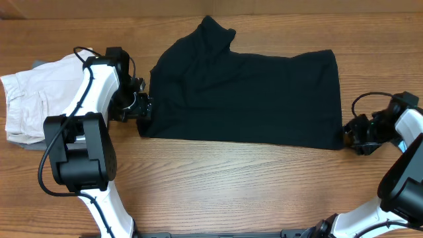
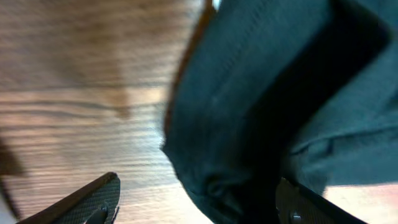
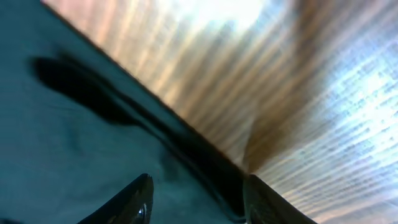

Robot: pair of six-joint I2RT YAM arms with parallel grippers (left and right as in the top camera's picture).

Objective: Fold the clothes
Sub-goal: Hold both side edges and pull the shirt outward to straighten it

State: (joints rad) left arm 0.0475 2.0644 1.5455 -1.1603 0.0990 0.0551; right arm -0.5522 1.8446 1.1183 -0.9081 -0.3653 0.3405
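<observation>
The clothes, a black T-shirt [image 1: 244,92], lie flat on the wooden table [image 1: 231,192], folded into a wide rectangle with a sleeve sticking up at the back. My left gripper [image 1: 145,107] sits at the shirt's left edge. In the left wrist view this gripper [image 2: 199,202] is open wide, and a rumpled fold of black fabric [image 2: 249,93] lies loose between the fingers, near the right one. My right gripper [image 1: 349,135] is at the shirt's front right corner. Up close, its jaws [image 3: 199,205] stand apart over the shirt's hem [image 3: 62,137], not pinching it.
A folded off-white pocketed garment [image 1: 26,99] lies at the far left, just behind my left arm. A sliver of something light blue [image 1: 402,144] shows beside my right arm. Bare wood runs along the front of the table.
</observation>
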